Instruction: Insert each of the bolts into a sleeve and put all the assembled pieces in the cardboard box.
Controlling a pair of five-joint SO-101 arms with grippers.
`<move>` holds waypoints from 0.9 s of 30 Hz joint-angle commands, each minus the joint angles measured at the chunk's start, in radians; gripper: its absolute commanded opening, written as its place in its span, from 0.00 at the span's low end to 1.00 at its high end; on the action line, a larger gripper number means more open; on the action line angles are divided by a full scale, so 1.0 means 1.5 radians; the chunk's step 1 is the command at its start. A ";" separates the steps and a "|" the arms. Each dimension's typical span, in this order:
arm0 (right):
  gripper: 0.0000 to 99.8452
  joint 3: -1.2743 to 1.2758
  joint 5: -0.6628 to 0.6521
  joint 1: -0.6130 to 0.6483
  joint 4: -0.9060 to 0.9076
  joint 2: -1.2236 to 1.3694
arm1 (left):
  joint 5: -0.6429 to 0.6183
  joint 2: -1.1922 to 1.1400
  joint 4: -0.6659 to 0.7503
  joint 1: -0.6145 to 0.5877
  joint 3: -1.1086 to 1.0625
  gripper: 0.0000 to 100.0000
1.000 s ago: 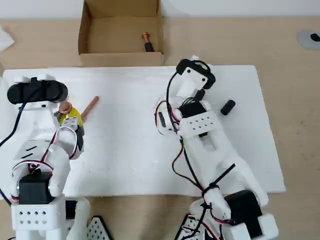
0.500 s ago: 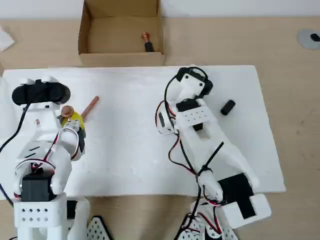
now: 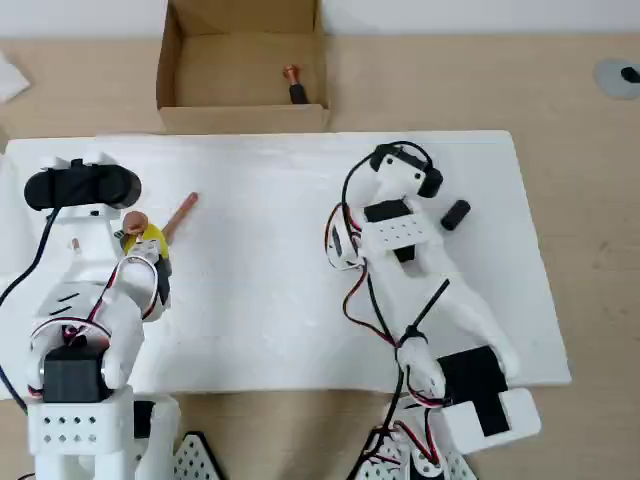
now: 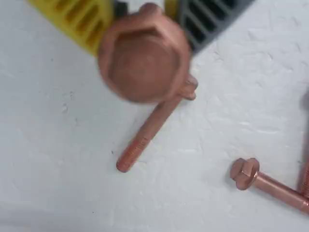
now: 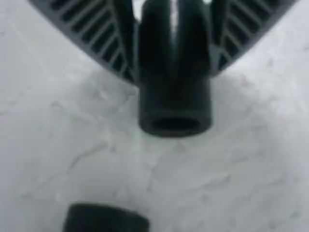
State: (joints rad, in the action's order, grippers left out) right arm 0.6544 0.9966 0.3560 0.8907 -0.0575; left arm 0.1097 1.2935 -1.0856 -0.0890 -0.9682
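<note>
Progress: one assembled piece [image 3: 293,84] lies in the cardboard box [image 3: 230,70], well ahead of your left claw [image 4: 145,14], which grips a bolt [image 4: 145,60]; a loose bolt [image 4: 149,130] lies just beyond its tips, another bolt [image 4: 268,183] near. Your right claw [image 5: 174,43] clamps a sleeve [image 5: 175,101], a spare sleeve [image 3: 455,214] near it. Mating and boxing those remain, I judge.

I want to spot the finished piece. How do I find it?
Look at the cardboard box beyond the white sheet. Against its right wall lies the finished piece. It alone pairs a copper bolt with a black sleeve; bolts on the sheet are bare.
</note>
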 commanded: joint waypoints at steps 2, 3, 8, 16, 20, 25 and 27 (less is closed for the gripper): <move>0.01 -0.021 0.001 0.009 -0.023 0.002 | -0.003 0.011 0.014 -0.009 0.008 0.01; 0.01 -0.022 0.001 0.009 -0.023 0.002 | -0.003 0.011 0.014 -0.009 0.008 0.01; 0.01 -0.046 -0.068 0.011 -0.010 -0.009 | -0.003 0.011 0.014 -0.009 0.009 0.01; 0.01 -0.230 -0.262 0.034 0.134 -0.167 | -0.004 0.011 0.020 -0.008 0.058 0.01; 0.01 -0.246 -0.397 0.069 0.145 -0.282 | -0.004 0.011 0.020 -0.008 0.080 0.01; 0.01 -0.167 -0.501 0.070 0.140 -0.430 | -0.004 0.011 0.020 -0.009 0.087 0.01; 0.01 -0.091 -0.536 0.062 0.130 -0.499 | -0.032 0.007 0.026 -0.010 0.087 0.01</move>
State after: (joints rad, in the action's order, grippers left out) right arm 0.4196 0.2662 0.4511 1.1040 -0.6529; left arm 0.1051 1.2935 -1.0794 -0.0890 -0.9114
